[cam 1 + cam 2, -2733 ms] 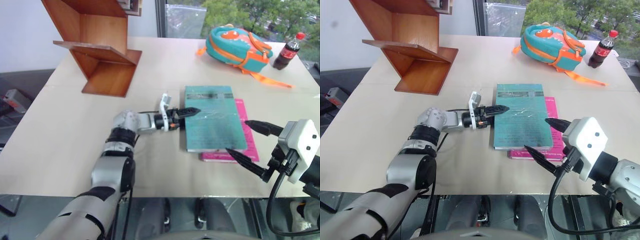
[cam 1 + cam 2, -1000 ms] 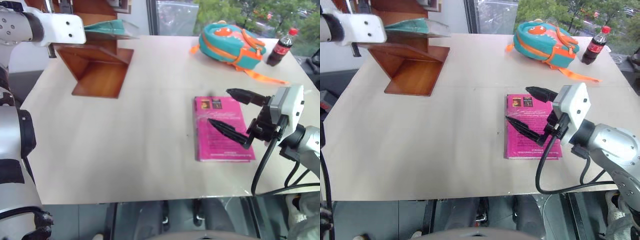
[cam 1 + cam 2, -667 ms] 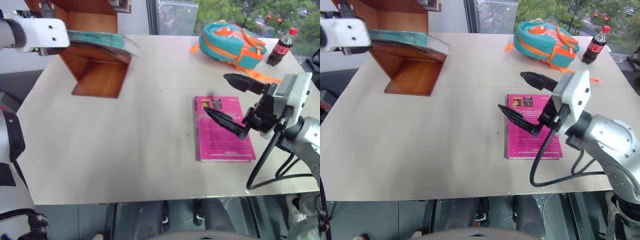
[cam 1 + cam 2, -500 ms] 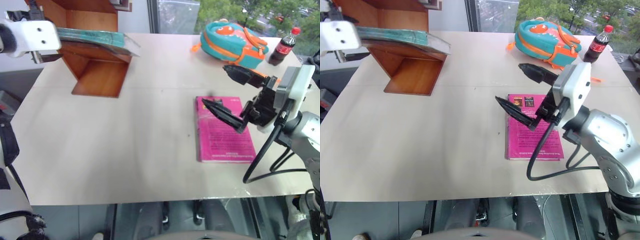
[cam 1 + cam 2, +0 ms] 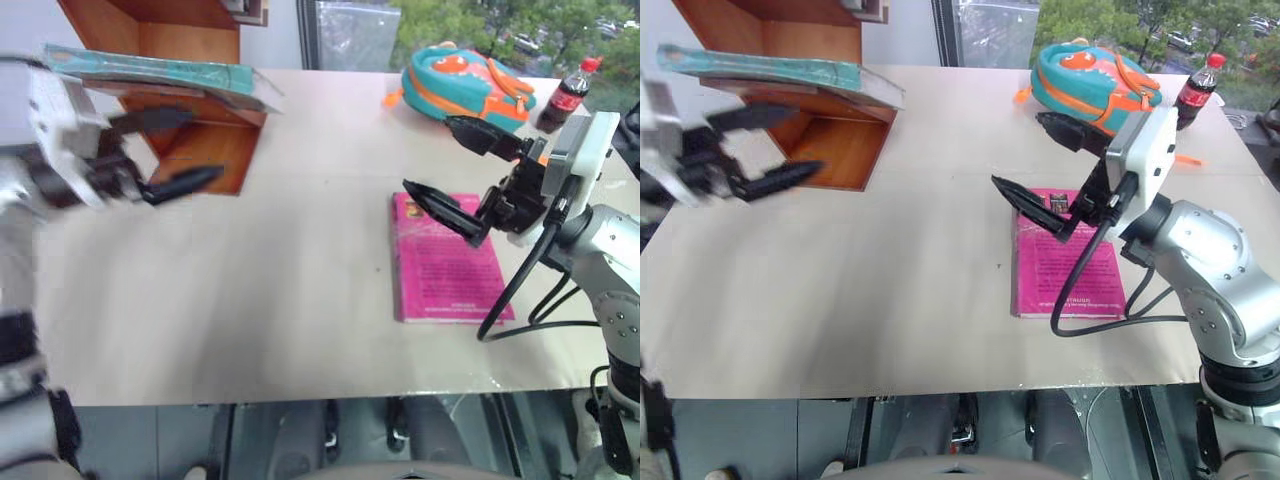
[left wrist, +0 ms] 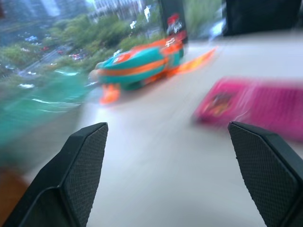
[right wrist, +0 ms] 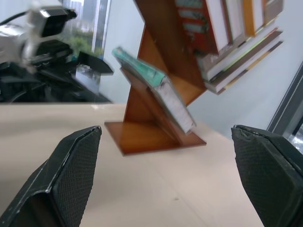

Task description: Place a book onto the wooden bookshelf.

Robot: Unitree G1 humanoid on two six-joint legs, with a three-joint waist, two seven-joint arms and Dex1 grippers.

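Note:
The teal book lies flat on a sloping board of the wooden bookshelf at the table's far left, one end jutting past the board's edge; the right wrist view shows the book resting there too. My left gripper hovers open and empty just in front of the shelf, below the book and apart from it. My right gripper stands open and empty in the air above the top end of a magenta book.
A teal and orange backpack and a cola bottle stand at the table's far right. Several other books sit on the shelf's upper boards. Bare tabletop lies between the shelf and the magenta book.
My left gripper has put the teal book on the shelf and pulled back; the book stays on the board. My right gripper has risen a little.

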